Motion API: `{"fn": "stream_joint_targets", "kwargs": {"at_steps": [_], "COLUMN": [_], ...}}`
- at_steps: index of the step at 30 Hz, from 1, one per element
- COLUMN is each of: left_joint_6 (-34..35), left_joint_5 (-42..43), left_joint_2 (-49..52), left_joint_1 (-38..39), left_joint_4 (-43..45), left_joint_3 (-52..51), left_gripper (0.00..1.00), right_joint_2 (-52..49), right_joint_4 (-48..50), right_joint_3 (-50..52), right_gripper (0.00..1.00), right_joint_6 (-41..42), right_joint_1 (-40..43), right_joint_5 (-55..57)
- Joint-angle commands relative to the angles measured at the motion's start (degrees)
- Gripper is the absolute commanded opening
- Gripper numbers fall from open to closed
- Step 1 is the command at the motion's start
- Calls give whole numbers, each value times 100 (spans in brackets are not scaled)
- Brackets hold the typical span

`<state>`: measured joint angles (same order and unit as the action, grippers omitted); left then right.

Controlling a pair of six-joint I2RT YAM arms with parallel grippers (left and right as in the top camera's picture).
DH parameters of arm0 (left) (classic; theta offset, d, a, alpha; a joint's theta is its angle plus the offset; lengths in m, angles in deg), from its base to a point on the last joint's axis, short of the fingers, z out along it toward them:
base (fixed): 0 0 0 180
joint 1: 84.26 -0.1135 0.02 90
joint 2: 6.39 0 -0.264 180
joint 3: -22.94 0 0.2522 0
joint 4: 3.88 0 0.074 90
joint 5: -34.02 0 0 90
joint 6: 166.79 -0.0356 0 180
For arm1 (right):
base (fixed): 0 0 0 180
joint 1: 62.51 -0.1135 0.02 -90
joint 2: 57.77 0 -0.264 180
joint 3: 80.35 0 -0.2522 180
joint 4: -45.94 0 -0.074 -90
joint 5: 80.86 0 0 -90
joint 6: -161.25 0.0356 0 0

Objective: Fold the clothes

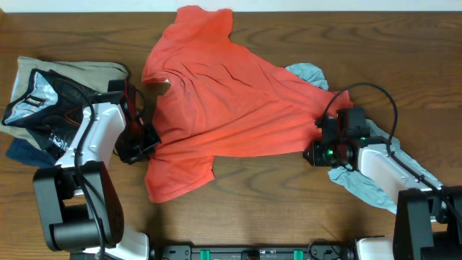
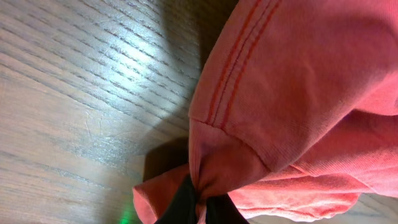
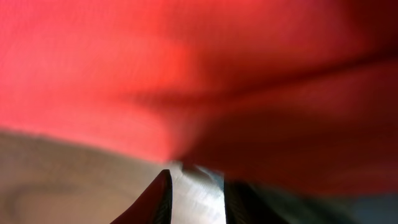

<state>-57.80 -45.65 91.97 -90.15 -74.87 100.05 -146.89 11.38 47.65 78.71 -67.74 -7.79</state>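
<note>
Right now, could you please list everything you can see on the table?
T-shirt: one, coral-red, spread across the middle of the table.
shirt: one, pale grey-blue, at the right, partly under the T-shirt.
pile of garments: one, beige, dark and blue, at the left end.
table: one, brown wood, under everything.
left gripper: one, black, shut on a bunched fold of the T-shirt.
right gripper: one, black, at the T-shirt's right edge; the blurred view does not show whether it grips.

Wood table (image 1: 278, 196), coral T-shirt (image 1: 231, 101), grey-blue shirt (image 1: 361, 188)
</note>
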Motion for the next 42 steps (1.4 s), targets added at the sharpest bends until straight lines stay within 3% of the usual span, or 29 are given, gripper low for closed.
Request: {"fn": "stream_joint_targets", "kwargs": {"at_steps": [1,3,6,12,15,17,20,22,25,29,32,36,42], "left_joint_6": [-114,-114,-114,-116,-116,-116,-116,-114,-116,-116,-114,-114,-116], "left_joint_5": [-28,-28,-28,-31,-31,-31,-31,-31,-31,-31,-31,-31,-31], "left_joint_2": [4,4,4,4,4,4,4,4,4,4,4,7,7], "left_joint_1": [-15,-15,-15,-15,-15,-15,-15,-15,-15,-15,-15,-15,-15], "left_joint_4": [-35,-35,-37,-39,-39,-39,-37,-35,-37,-37,-37,-35,-35], "left_joint_3": [-28,-28,-28,-28,-31,-28,-31,-31,-31,-31,-31,-31,-31], "left_gripper": [6,6,6,6,6,6,6,6,6,6,6,6,6], "right_joint_2": [-15,-15,-15,-13,-13,-13,-13,-13,-13,-13,-13,-26,-280], "right_joint_4": [236,308,350,450,332,304,481,850,1384,1198,667,-256,-382], "right_joint_3": [90,87,72,-138,-256,-310,-415,-444,-575,-782,-787,-774,-772], "right_gripper": [27,20,20,10,11,13,18,28,35,46,52,63,76], "right_joint_6": [603,1016,2022,2124,2181,2341,2190,1786,824,-9,-531,-758,-999], "right_joint_1": [66,240,719,2295,3067,3536,4068,4207,4092,3602,3106,2293,1552], "right_joint_5": [1493,2618,3873,3936,3899,3650,2297,1058,-1102,-2017,-1473,431,1351]}}
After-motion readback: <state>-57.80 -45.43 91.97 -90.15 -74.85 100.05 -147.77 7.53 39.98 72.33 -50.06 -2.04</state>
